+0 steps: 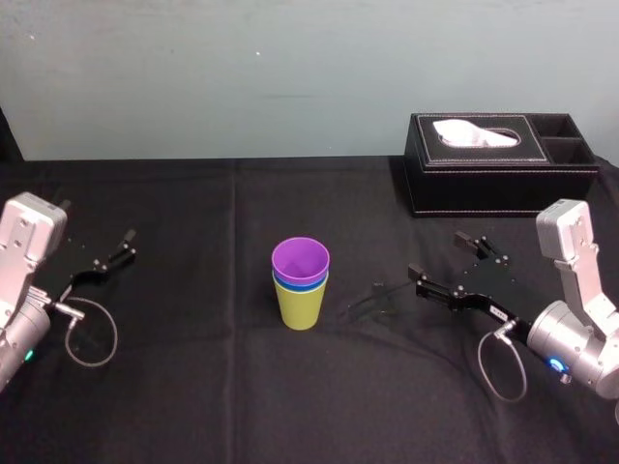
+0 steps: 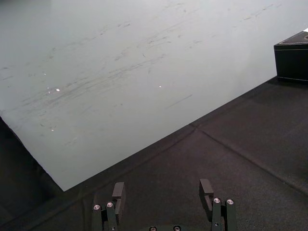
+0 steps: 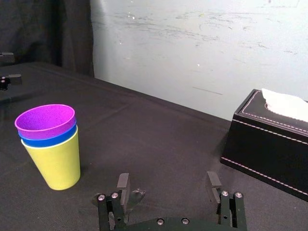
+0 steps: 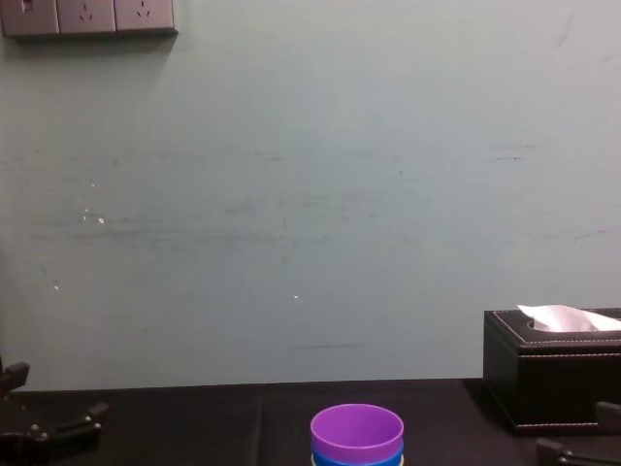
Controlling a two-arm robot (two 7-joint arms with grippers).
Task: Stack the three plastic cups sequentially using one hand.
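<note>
The three plastic cups stand nested in one upright stack at the middle of the black table. The purple cup (image 1: 300, 259) sits inside the blue cup (image 1: 300, 283), which sits inside the yellow-green cup (image 1: 301, 307). The right wrist view shows the same stack, purple (image 3: 45, 120) over blue (image 3: 48, 140) over yellow-green (image 3: 55, 166). My right gripper (image 1: 440, 256) hovers to the right of the stack, apart from it, open with nothing between its fingers (image 3: 123, 182). My left gripper (image 1: 121, 249) rests open at the far left (image 2: 162, 190).
A black tissue box (image 1: 498, 164) with a white tissue stands at the back right, behind the right arm. A pale wall runs along the table's far edge. Black cloth (image 1: 193, 387) covers the table around the stack.
</note>
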